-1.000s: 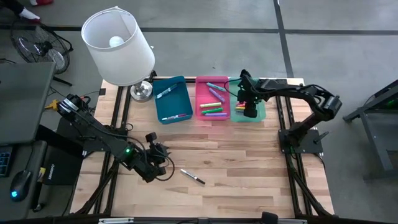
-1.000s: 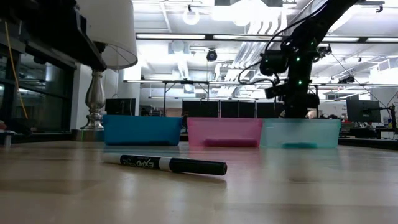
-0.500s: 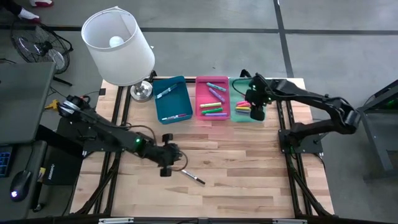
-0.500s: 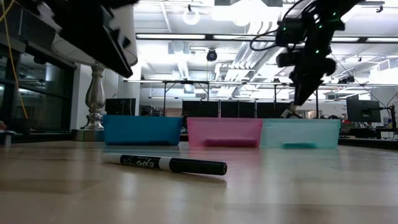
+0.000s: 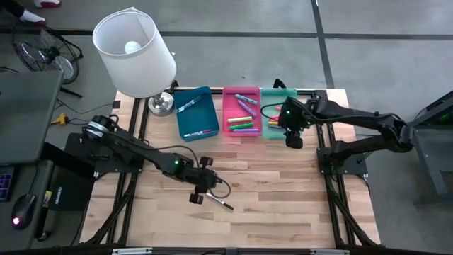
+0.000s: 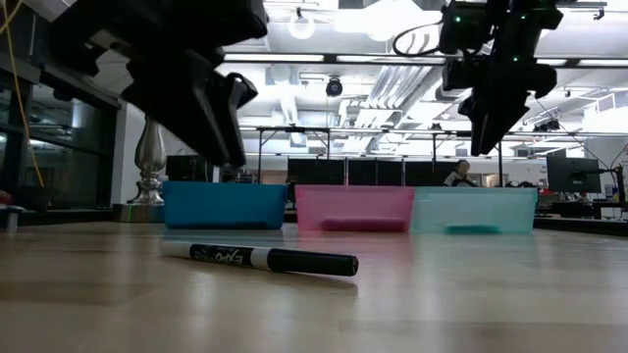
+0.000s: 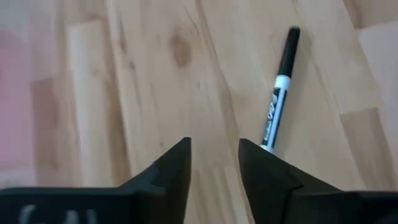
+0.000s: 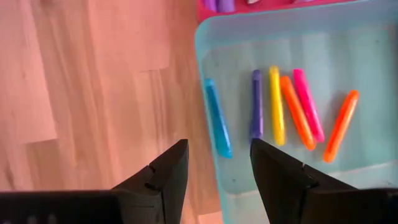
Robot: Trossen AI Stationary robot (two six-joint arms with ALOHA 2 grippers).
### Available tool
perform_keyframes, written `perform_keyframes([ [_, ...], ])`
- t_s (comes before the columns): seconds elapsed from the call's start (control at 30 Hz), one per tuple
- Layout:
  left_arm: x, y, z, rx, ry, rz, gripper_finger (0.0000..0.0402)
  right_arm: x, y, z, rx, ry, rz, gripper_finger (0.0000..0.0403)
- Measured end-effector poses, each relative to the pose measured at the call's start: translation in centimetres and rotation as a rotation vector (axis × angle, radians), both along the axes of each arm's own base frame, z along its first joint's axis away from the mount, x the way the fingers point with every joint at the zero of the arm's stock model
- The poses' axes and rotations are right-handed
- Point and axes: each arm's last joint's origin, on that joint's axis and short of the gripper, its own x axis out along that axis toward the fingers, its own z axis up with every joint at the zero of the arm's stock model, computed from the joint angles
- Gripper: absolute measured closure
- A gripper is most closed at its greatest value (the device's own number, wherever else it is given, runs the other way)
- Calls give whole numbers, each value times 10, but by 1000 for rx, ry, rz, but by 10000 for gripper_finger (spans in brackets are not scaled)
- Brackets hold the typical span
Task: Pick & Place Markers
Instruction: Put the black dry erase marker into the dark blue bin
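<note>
one black marker (image 5: 220, 202) lies loose on the bench (image 5: 283, 191). the left end effector (image 5: 198, 197) has swung over beside it, fingers spread and empty, ready to grasp; the right end effector (image 5: 293, 141), spread, has risen above the green tray (image 5: 267, 95).

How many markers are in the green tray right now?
6, side by side in the green tray: blue, purple, yellow, orange, pink, orange. Its far end is out of view, so more may hide.
</note>
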Motion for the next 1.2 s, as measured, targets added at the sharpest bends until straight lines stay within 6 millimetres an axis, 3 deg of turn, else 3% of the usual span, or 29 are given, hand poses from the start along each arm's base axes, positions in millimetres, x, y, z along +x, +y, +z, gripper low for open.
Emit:
perform_keyframes([
  [0.27, 23, -10, -8, -5, 64, -40, 210, 2, 10, -1, 1, 18, 9, 241],
  [0.6, 51, -24, -15, -54, 178, -89, 206, 1, 14, -1, 19, 45, -7, 242],
  [0.97, 58, -47, -37, -14, 264, -125, 206, -3, 18, -3, 40, 87, -21, 242],
  [1.2, 61, -45, -55, 47, 286, -67, 206, 1, 26, -3, 42, 80, 3, 242],
])
